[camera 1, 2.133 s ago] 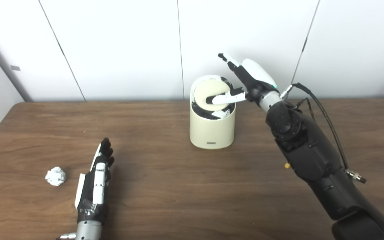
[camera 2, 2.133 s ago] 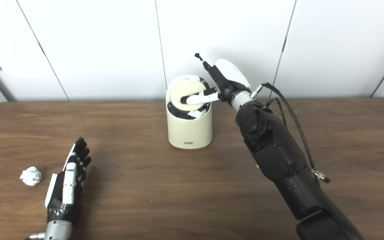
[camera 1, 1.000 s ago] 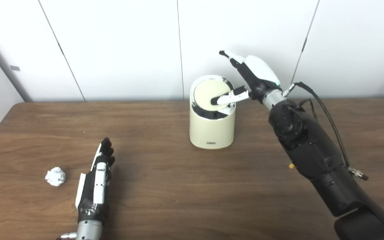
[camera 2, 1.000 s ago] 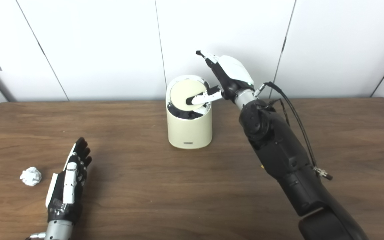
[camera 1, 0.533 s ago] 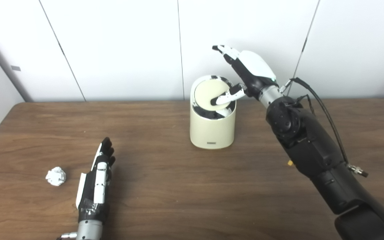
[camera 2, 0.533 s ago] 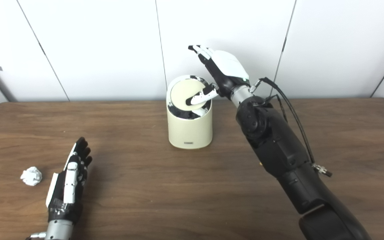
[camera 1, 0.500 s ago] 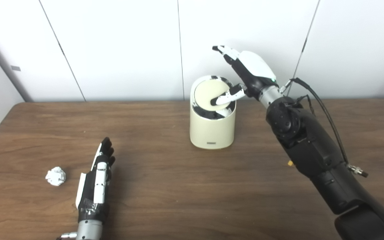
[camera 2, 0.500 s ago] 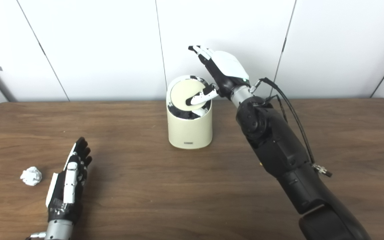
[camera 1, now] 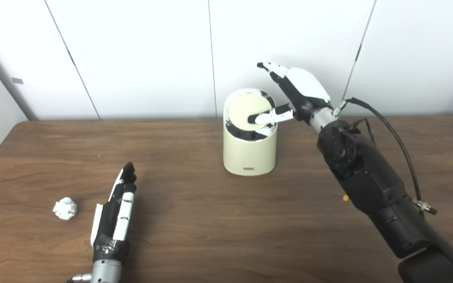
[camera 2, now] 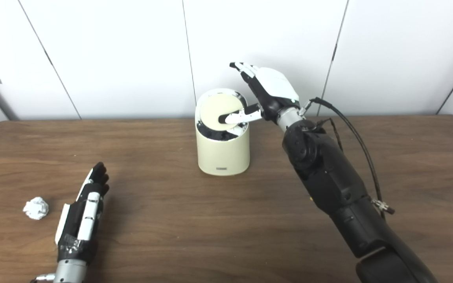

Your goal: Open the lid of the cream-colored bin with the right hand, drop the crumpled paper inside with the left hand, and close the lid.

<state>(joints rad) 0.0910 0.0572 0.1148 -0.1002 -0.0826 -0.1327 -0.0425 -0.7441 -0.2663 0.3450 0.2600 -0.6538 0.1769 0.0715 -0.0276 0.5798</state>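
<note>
The cream-colored bin (camera 1: 249,149), at the far middle of the tabletop (camera 1: 218,220), has its lid (camera 1: 247,113) still shut under the thumb of the spread-fingered right hand (camera 1: 297,92), while the crumpled paper (camera 1: 65,208) lies ungrasped left of the flat, empty left hand (camera 1: 115,212).

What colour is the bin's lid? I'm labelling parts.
Cream, matching the bin; the lid shows best in the left eye view.

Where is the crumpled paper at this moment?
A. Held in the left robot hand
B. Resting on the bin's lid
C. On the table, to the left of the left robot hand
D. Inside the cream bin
C: the crumpled paper lies on the table, apart from the open left robot hand beside it.
</note>
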